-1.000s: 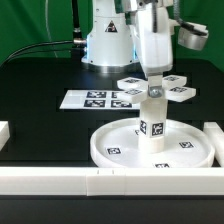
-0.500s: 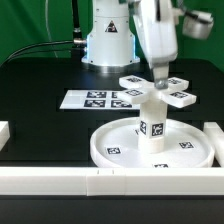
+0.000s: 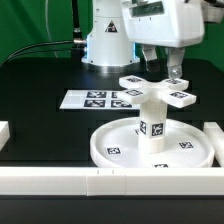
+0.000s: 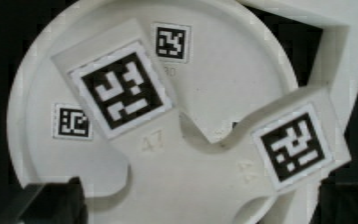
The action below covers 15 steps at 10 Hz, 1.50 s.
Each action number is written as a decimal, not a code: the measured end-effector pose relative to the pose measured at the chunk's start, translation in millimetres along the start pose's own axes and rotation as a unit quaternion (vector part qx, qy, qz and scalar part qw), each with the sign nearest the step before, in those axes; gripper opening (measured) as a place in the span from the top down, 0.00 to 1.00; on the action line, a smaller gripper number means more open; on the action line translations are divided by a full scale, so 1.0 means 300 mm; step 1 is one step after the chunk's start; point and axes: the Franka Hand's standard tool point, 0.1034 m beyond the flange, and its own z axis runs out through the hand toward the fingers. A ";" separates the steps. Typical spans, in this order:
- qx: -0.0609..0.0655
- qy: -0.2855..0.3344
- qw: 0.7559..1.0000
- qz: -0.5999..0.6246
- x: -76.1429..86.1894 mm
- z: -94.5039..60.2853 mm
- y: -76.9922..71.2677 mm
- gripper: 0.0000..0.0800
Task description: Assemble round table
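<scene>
The large round disc (image 3: 112, 146) lies on the black table near the front rail. The short cylindrical leg (image 3: 152, 126) stands upright at its centre. The cross-shaped piece (image 3: 157, 91) sits on top of the leg with its tagged arms spread. My gripper (image 3: 162, 68) hangs just above the cross piece, open and empty, with one finger on each side. In the wrist view the cross piece (image 4: 211, 120) fills the picture over the disc (image 4: 87, 40), and my gripper (image 4: 202, 208) shows only dark fingertips (image 4: 51, 200) set wide apart.
The marker board (image 3: 95, 98) lies flat behind the disc, before the robot base (image 3: 105, 45). White border rails run along the front (image 3: 90, 181), the exterior view's left (image 3: 4, 132) and right (image 3: 214, 136).
My gripper has let go of the cross piece, risen off it and turned about its axis. The cross piece stays on the leg.
</scene>
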 end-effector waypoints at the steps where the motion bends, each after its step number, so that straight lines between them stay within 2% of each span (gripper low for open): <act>1: -0.008 0.004 0.999 -0.053 -0.002 0.000 -0.004 0.19; 3: -0.019 0.005 0.980 -0.197 -0.004 0.001 -0.014 0.19; 8: -0.022 0.004 0.934 -0.358 -0.003 0.003 -0.018 0.19; 9: -0.024 0.003 0.913 -0.407 0.000 0.004 -0.017 0.19; 11: -0.036 0.008 0.846 -0.532 0.009 0.001 -0.024 0.19; 13: -0.040 0.005 0.774 -0.632 0.018 -0.001 -0.034 0.19; 15: -0.041 -0.001 0.734 -0.678 0.023 0.001 -0.038 0.19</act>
